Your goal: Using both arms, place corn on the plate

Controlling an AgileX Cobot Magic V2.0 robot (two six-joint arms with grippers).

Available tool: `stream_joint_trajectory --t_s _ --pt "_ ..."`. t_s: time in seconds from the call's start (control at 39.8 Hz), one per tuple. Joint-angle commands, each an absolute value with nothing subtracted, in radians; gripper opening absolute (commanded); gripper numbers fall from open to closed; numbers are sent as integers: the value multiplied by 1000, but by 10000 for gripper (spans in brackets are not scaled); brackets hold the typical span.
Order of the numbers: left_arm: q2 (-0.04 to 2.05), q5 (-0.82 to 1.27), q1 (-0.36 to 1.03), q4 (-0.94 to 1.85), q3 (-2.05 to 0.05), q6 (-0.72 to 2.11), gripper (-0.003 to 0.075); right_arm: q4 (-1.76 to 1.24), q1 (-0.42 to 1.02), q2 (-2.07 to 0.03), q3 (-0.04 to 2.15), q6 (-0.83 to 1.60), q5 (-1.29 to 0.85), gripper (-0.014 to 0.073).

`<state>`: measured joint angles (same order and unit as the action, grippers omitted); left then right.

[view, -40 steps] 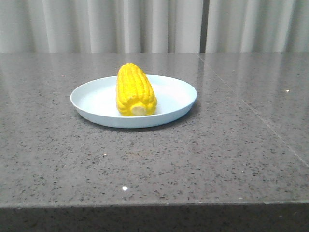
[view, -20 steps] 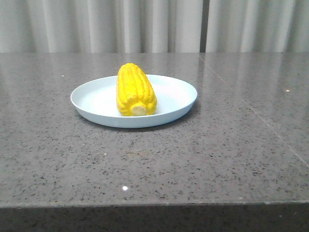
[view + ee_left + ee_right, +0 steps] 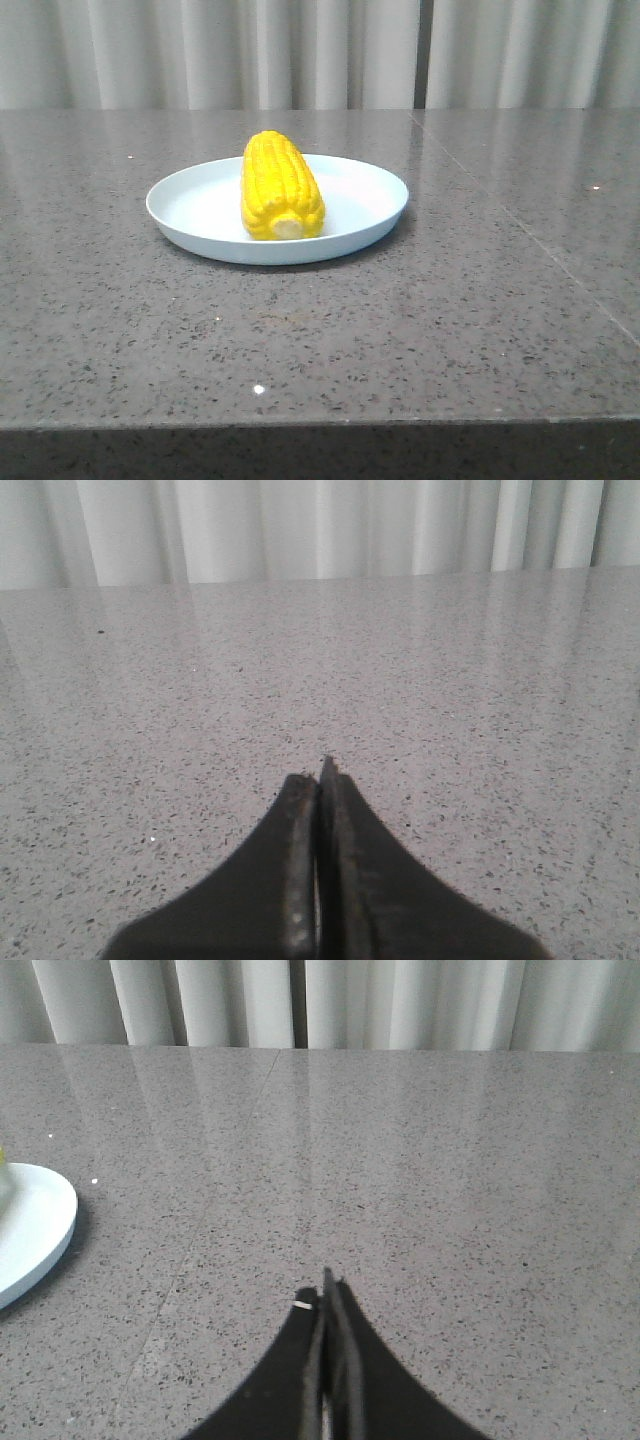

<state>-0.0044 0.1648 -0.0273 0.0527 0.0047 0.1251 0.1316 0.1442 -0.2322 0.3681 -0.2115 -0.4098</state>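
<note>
Resting: knobbly yellow corn [image 3: 281, 187] on round matte plate [image 3: 190, 205].

A staged test setup, likely a lab: a bare speckled grey stone table [image 3: 400, 320] with plain pale curtains [image 3: 300, 50] hanging behind it.

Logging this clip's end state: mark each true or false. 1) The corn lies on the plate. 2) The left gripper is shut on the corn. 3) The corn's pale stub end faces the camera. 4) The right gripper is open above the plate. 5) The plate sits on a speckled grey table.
1) True: the corn lies on the plate.
2) False: the left gripper is shut, empty, over bare table.
3) True.
4) False: the right gripper is shut, beside the plate.
5) True: table.
</note>
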Motion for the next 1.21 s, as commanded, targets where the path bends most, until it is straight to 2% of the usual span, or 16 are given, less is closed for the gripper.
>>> stream_joint_trajectory --t_s 0.0,0.23,0.5,1.18 --pt "-26 85 -28 52 9 124 -20 158 139 -239 371 -205 -314 -62" --pt "-26 85 -28 52 9 124 -20 19 113 -140 169 -6 -147 -62" --pt "-26 85 -28 52 9 124 -20 -83 19 19 -22 -5 -108 -62" --pt "-26 85 -28 52 9 124 -20 -88 16 28 -22 -6 -127 -62"
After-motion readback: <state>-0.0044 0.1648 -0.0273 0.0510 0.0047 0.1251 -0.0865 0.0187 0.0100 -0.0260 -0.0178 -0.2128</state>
